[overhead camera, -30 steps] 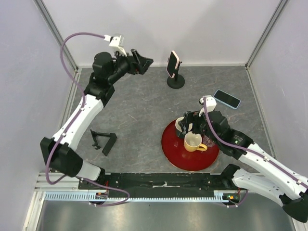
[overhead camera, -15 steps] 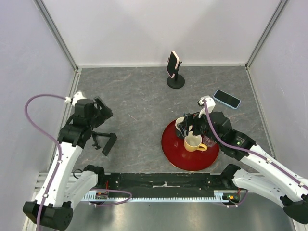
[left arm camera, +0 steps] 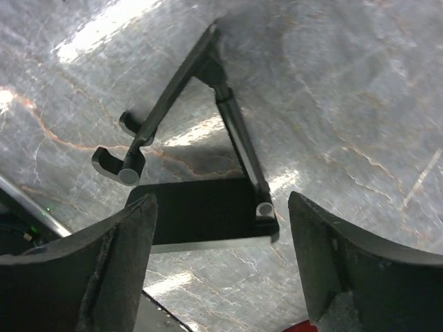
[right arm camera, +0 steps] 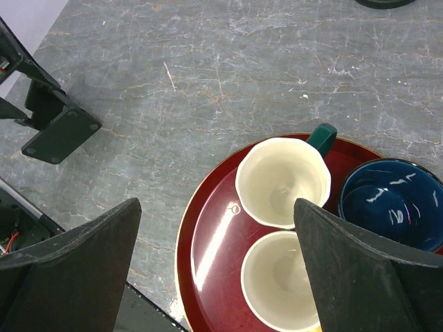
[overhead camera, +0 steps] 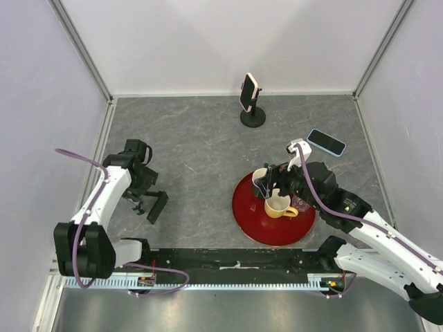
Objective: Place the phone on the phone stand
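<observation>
A blue phone (overhead camera: 326, 142) lies flat on the table at the right back. A black folding phone stand (overhead camera: 150, 201) sits at the near left; it also shows in the left wrist view (left arm camera: 208, 149) and at the edge of the right wrist view (right arm camera: 52, 119). My left gripper (overhead camera: 143, 185) hangs open just above this stand, its base plate between my fingers (left arm camera: 221, 202). My right gripper (overhead camera: 265, 183) is open and empty over the red tray (overhead camera: 246, 218), away from the phone; it also shows in its wrist view (right arm camera: 218, 207).
A pink-cased phone (overhead camera: 249, 90) stands upright on a round-based stand (overhead camera: 252, 118) at the back middle. The red tray (right arm camera: 214, 242) holds a white cup with a green handle (right arm camera: 282, 181), a yellow cup (overhead camera: 278, 205) and a blue cup (right arm camera: 391, 204). Walls enclose the table.
My left arm has swung from the far back left down to the near left, over the folding stand. My right gripper has stayed over the tray.
</observation>
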`<state>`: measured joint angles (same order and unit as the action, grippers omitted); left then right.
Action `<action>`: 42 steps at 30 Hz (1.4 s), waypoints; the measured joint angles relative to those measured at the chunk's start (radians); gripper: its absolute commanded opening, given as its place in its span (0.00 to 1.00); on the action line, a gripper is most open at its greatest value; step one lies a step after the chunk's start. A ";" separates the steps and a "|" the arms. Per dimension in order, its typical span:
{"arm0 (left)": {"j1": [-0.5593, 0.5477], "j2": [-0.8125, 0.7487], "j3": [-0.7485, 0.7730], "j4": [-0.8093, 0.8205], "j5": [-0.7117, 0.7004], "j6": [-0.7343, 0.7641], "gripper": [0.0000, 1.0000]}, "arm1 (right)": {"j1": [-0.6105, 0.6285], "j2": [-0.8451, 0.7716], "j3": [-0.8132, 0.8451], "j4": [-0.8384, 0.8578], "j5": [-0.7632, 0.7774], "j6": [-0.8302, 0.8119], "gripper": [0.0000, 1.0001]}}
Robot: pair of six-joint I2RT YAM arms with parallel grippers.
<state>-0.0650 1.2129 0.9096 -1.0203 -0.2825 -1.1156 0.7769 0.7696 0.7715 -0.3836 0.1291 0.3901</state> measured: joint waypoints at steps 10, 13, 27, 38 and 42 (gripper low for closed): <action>0.027 0.080 -0.078 0.031 0.008 -0.095 0.64 | 0.000 -0.002 0.000 0.000 0.003 0.006 0.98; 0.032 0.109 -0.095 0.060 0.023 -0.100 0.55 | 0.000 -0.002 0.000 0.000 0.004 0.006 0.98; -0.017 0.125 -0.200 0.233 0.234 -0.164 0.49 | 0.000 0.058 -0.006 0.008 -0.013 0.022 0.98; -0.160 0.025 -0.146 0.233 0.336 -0.233 0.88 | 0.000 0.201 -0.008 0.056 -0.079 0.053 0.98; -0.160 -0.051 -0.116 0.231 0.335 -0.217 0.91 | 0.018 0.266 -0.002 0.076 -0.078 0.072 0.98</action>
<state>-0.2249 1.1618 0.7940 -0.7895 0.0525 -1.3327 0.7948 1.0355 0.7700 -0.3073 0.0509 0.4622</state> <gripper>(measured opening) 0.879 0.982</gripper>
